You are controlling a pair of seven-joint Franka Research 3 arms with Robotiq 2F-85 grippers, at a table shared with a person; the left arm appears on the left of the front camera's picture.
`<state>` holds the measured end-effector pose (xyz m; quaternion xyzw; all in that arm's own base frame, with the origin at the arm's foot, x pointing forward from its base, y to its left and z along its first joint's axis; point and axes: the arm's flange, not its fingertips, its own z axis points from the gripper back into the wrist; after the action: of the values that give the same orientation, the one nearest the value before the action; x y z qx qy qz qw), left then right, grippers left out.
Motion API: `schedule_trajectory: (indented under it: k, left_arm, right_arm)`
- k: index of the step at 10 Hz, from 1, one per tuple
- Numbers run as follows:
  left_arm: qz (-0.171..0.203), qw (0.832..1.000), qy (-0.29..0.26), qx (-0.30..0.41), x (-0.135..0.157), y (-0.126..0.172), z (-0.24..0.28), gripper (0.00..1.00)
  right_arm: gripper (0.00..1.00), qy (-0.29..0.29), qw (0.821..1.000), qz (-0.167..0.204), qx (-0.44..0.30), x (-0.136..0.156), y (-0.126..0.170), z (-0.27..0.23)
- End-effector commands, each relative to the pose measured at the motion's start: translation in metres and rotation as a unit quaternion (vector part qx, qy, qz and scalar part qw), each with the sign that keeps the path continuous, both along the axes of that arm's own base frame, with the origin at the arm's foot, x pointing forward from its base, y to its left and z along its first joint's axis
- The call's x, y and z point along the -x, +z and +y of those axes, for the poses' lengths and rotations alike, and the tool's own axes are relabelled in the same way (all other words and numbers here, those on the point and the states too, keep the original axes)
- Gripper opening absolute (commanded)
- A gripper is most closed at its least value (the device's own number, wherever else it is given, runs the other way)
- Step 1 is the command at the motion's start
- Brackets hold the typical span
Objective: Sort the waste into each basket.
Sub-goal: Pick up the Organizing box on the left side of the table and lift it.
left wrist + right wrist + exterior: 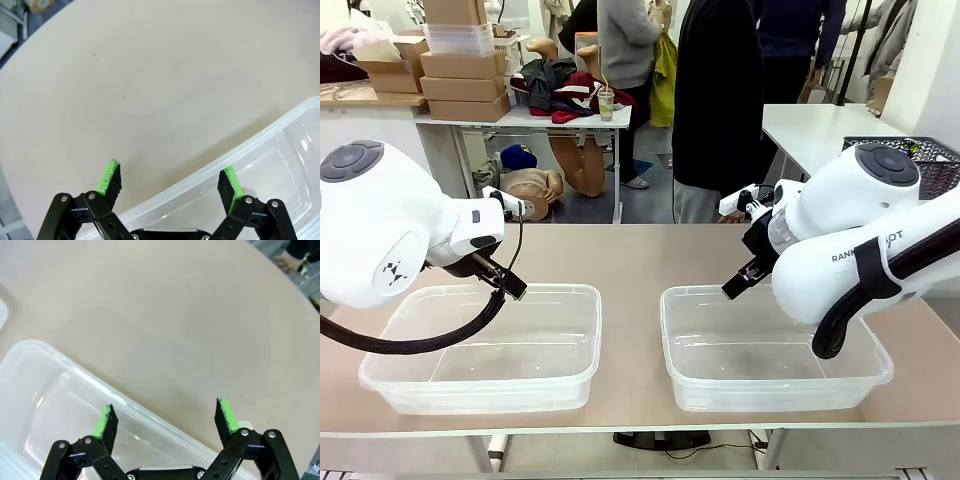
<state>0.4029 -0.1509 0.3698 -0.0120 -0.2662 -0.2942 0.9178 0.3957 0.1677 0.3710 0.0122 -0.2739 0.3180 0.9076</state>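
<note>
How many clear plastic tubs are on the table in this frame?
2. The left tub sits on the robot's left, the right tub on its right, a gap between them; none seems hidden.

Beige tabletop (630,250), white table (520,122) behind with stacked cardboard boxes (460,75) (plus a drink cup (607,103)), second white table (820,135) right

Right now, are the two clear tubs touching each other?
Apart. The front view shows a strip of bare table between the left tub and the right tub, running the full length of their facing sides.
</note>
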Motion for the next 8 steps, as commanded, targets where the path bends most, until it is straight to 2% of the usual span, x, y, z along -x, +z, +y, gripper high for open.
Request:
schedule_trajectory:
  k: [1, 6, 7, 8]
  left_arm:
    - [0.0, 1.0, 0.0, 0.0, 0.0, 0.0, 0.0, 1.0]
    - [0.0, 1.0, 0.0, 0.0, 0.0, 0.0, 0.0, 1.0]
    - [0.018, 1.0, 0.015, 0.006, 0.007, 0.031, 0.002, 1.0]
    - [0.006, 0.999, 0.018, 0.034, 0.023, 0.075, 0.0, 1.0]
  right_arm:
    - [1.0, 0.0, 1.0, 0.0, 0.0, 0.0, 0.0, 0.0]
    - [1.0, 0.0, 1.0, 0.0, 0.0, 0.0, 0.0, 0.0]
    - [1.0, 0.006, 1.0, 0.003, -0.015, 0.006, 0.032, -0.006]
    - [1.0, 0.001, 1.0, -0.015, -0.025, 0.019, 0.075, -0.014]
